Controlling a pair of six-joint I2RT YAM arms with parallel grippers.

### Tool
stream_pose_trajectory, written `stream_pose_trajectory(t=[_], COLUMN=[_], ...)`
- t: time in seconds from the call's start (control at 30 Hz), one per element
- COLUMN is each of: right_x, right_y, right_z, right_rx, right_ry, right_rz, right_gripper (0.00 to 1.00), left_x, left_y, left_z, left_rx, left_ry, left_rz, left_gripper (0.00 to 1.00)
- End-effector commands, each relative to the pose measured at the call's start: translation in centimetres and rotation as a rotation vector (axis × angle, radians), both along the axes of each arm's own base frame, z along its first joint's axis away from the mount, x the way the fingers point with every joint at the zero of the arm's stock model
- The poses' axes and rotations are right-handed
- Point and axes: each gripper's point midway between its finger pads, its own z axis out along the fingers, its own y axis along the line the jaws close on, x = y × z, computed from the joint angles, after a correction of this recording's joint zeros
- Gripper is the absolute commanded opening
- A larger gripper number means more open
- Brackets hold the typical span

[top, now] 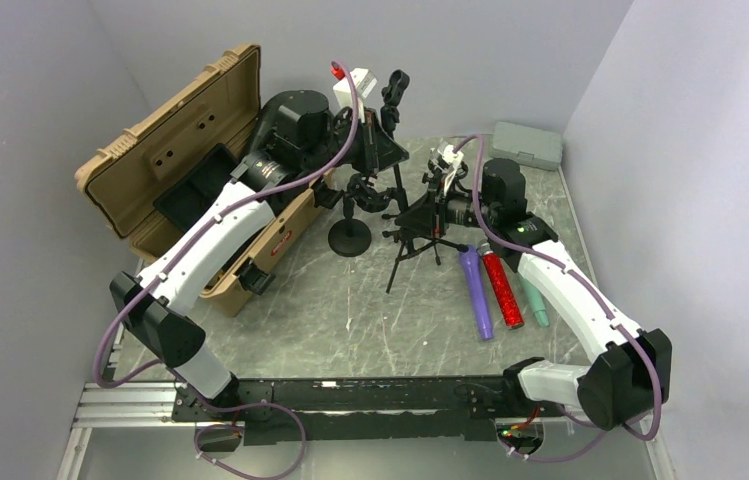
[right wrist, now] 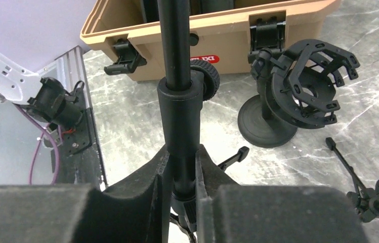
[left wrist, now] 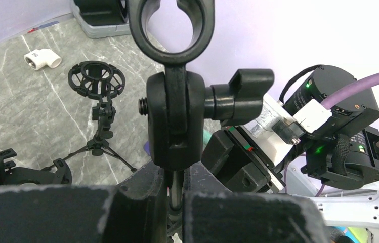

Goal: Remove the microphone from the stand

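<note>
A tall black tripod stand [top: 413,242] rises in the middle of the table. Its ring clip [left wrist: 171,28] at the top holds nothing. My left gripper [left wrist: 177,178] is shut on the thin rod just under the clip's swivel joint [left wrist: 174,121]. My right gripper [right wrist: 182,174] is lower down, its pads pressed on both sides of the stand's pole [right wrist: 177,101] below the collar. A purple microphone [top: 476,292], a red one [top: 501,291] and a teal one [top: 535,302] lie side by side on the table to the right of the stand.
An open tan case [top: 185,175] stands at the left. A round-base stand [right wrist: 267,126] carrying a shock mount [right wrist: 311,83] sits left of the tripod. A small tripod with a shock mount [left wrist: 96,81], a white elbow fitting [left wrist: 43,59] and a grey box [top: 527,145] lie farther back.
</note>
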Motion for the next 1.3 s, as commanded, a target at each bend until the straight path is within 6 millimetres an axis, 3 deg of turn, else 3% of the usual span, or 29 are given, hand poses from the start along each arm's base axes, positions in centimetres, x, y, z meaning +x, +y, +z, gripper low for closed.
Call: stream_pose_trajectory(t=[0.0,0.03,0.23,0.27,0.4,0.53,0.57,0.9,1.03,1.27], right_x=[0.4,0.3,-0.7,-0.8,-1.5,-2.4,-2.8,-6.7,-7.4,-8.0], right_y=[0.2,0.1,-0.5,-0.6,-1.0,-1.3,-1.4,-1.2,-0.9,-0.7], right_z=[0.6,0.7,1.7,1.8,2.6,3.6,3.9,7.3,7.8,7.9], right_rx=[0.02,0.019,0.011,0.012,0.026,0.041,0.047,0.133,0.169,0.204], right_ry=[-0.039,-0.045,-0.098,-0.103,-0.125,-0.145,-0.151,-0.16,-0.145,-0.114], right_rz=[0.0,0.0,0.008,0.011,0.034,0.068,0.084,0.298,0.374,0.428], right_gripper=[0.09,0.0,0.0,0.0,0.0,0.0,0.0,0.0,0.0,0.0], left_x=[-1.8,-1.8,-2.8,-3.1,-4.4,-5.2,-5.3,-7.6,-8.2,-9.9], left_y=[-0.6,-0.6,-0.7,-0.7,-0.3,0.8,1.2,5.0,5.1,3.4], left_z=[5.5,5.5,5.5,5.4,5.1,4.2,3.9,-1.0,-1.4,-1.8], left_rx=[-0.14,-0.14,-0.131,-0.125,-0.091,-0.047,-0.031,0.255,0.293,0.3], left_ry=[-0.058,-0.059,-0.116,-0.133,-0.232,-0.288,-0.304,-0.668,-0.751,-0.815], left_rz=[-0.06,-0.064,-0.126,-0.143,-0.216,-0.247,-0.251,-0.411,-0.465,-0.563], left_gripper=[0.0,0.0,0.0,0.06,0.46,0.93,0.99,0.99,0.93,0.81])
